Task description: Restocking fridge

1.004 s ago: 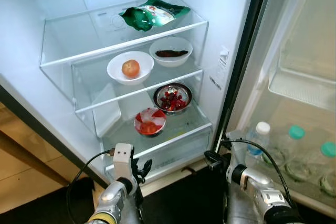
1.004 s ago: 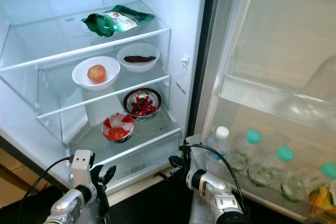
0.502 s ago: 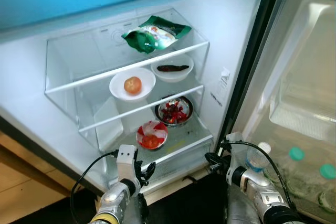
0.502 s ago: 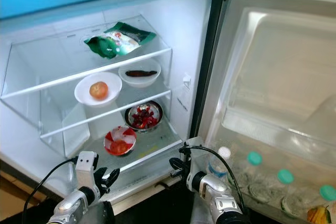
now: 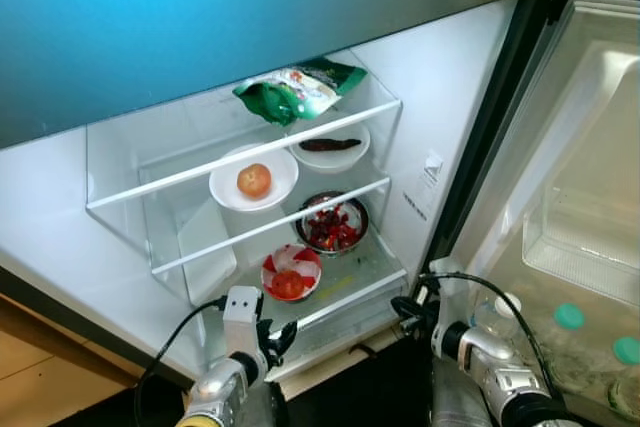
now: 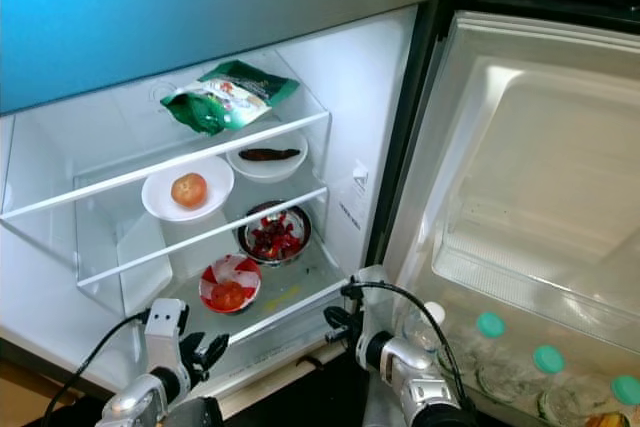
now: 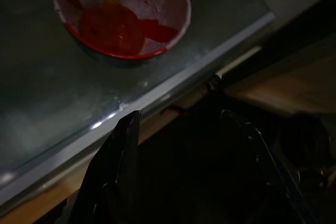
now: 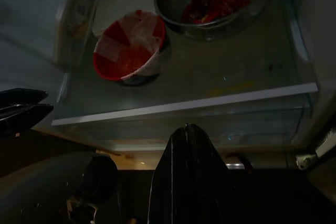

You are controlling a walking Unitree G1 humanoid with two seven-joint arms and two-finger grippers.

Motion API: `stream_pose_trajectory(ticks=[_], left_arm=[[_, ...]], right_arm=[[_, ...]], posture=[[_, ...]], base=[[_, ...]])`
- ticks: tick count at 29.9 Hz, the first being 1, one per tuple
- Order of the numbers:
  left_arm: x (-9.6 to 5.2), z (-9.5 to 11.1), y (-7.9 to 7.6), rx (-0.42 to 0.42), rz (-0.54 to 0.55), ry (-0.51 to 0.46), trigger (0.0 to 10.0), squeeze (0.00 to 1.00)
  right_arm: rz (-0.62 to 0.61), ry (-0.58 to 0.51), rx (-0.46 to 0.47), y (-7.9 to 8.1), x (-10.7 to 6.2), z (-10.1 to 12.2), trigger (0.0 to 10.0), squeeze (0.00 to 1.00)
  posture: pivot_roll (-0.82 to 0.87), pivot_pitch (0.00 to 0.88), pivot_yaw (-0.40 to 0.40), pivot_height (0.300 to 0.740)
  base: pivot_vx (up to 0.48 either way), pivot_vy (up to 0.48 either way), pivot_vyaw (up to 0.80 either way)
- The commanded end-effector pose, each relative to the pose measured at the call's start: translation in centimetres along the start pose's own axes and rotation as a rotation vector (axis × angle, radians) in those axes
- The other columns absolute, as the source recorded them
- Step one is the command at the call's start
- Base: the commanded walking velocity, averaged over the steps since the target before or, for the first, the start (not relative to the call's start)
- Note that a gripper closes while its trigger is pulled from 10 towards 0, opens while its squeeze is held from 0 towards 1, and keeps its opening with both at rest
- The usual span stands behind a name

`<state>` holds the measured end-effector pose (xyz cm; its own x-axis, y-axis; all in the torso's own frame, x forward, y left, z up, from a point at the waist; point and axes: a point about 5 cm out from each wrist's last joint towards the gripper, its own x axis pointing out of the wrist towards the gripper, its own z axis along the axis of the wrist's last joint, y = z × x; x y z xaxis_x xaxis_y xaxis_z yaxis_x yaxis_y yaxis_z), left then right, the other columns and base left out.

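The fridge compartment stands open before me. A green bag [image 5: 297, 90] lies on the top glass shelf. One shelf down, a white bowl with a round red fruit [image 5: 253, 179] sits beside a white bowl with something dark [image 5: 330, 145]. The lowest shelf carries a steel bowl of red berries [image 5: 331, 223] and a red-and-white bowl with a tomato [image 5: 290, 272]. My left gripper [image 5: 275, 335] hangs open and empty below the front edge of that shelf, under the red-and-white bowl [image 7: 122, 14]. To its right, at the foot of the door frame, my right gripper [image 5: 400, 307] is shut and empty.
The open fridge door [image 5: 590, 177] stands at the right, with a white-capped bottle [image 5: 505, 304] and teal-capped bottles [image 5: 568, 316] in its lower rack. A closed upper door [image 5: 200, 17] overhangs the compartment. Wooden floor [image 5: 40, 387] lies at the left.
The camera has risen and tilted, so the closed upper door now covers the top of the picture. Both grippers have risen a little and the food has not moved.
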<state>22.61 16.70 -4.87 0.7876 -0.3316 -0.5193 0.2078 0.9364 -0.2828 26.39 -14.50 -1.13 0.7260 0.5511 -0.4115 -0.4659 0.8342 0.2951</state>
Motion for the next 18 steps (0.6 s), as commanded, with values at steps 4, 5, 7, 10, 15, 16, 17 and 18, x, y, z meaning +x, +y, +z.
stream_pose_trajectory(ticks=[4,5,7,10,15,16,17,18], left_arm=[[-0.23,-1.13,-0.41,-0.008,-0.013,0.043,10.0,0.0],[-0.23,-1.13,-0.41,-0.008,-0.013,0.043,10.0,0.0],[-0.22,-1.12,-0.42,-0.008,-0.013,0.043,10.0,0.0],[-0.12,-1.22,-0.69,0.004,-0.024,0.053,10.0,0.0],[-0.16,-1.31,-0.64,0.004,-0.015,0.057,10.0,0.0],[-0.16,-1.31,-0.64,0.004,-0.015,0.057,10.0,0.0],[-0.18,-1.35,-0.63,0.007,-0.017,0.059,10.0,0.0],[-0.2,-1.39,-0.62,0.01,-0.018,0.062,10.0,0.0]], right_arm=[[-0.024,0.015,0.012,-0.22,-0.26,-0.76,10.0,0.0],[-0.024,0.015,0.012,-0.22,-0.25,-0.76,10.0,0.0],[-0.023,0.015,0.012,-0.23,-0.25,-0.75,10.0,0.0],[0.018,-0.004,0.026,0.01,-0.15,-0.44,10.0,0.0],[0.024,-0.019,0.017,0.01,-0.14,-0.24,10.0,0.0],[0.024,-0.019,0.017,0.01,-0.14,-0.25,10.0,0.0],[0.025,-0.019,0.018,0.02,-0.14,-0.25,10.0,0.0],[0.027,-0.02,0.018,0.03,-0.13,-0.25,10.0,0.0]], posture=[[-0.01,0.043,0.036,0.598],[-0.01,0.043,0.036,0.598],[-0.01,0.042,0.035,0.598],[-0.01,0.042,0.034,0.608],[-0.01,0.042,0.034,0.632],[-0.01,0.042,0.034,0.637],[-0.01,0.042,0.034,0.642],[-0.01,0.042,0.034,0.647]], base=[[0.0,0.0,0.0],[0.0,0.0,0.0],[0.0,0.0,0.0],[0.0,0.0,0.0],[0.0,0.0,0.0],[0.0,0.0,0.0],[0.0,0.0,0.0],[0.0,0.0,0.0]])
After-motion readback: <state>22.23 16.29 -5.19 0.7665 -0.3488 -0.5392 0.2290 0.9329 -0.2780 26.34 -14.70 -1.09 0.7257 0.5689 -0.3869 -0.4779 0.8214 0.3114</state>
